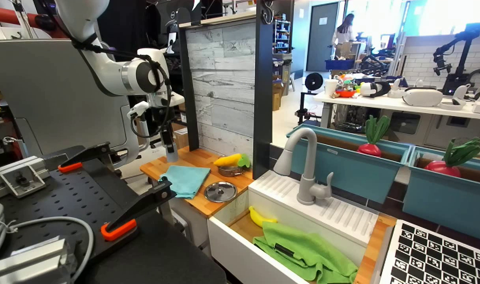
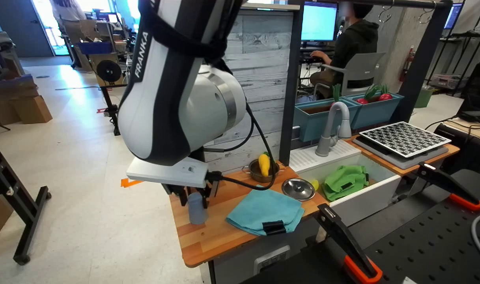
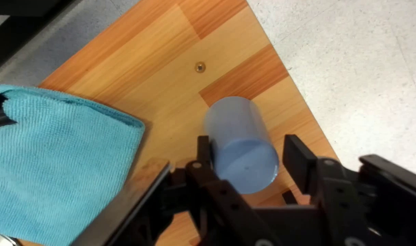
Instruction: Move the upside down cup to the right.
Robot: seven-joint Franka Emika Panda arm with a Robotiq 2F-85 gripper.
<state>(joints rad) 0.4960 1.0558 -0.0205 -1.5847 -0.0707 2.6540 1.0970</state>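
A pale blue cup stands upside down on the wooden counter, near its outer edge. It shows in both exterior views and in the wrist view, with its closed base facing up. My gripper is open, with one finger on each side of the cup's base. The left finger in the wrist view is close against the cup; I cannot tell if it touches. A gap shows between the cup and the right finger. In an exterior view the gripper is at the cup's top.
A folded teal cloth lies beside the cup on the wooden counter. A metal lid and a pot with a yellow toy vegetable are farther along. A panel rises behind. A sink holds a green cloth.
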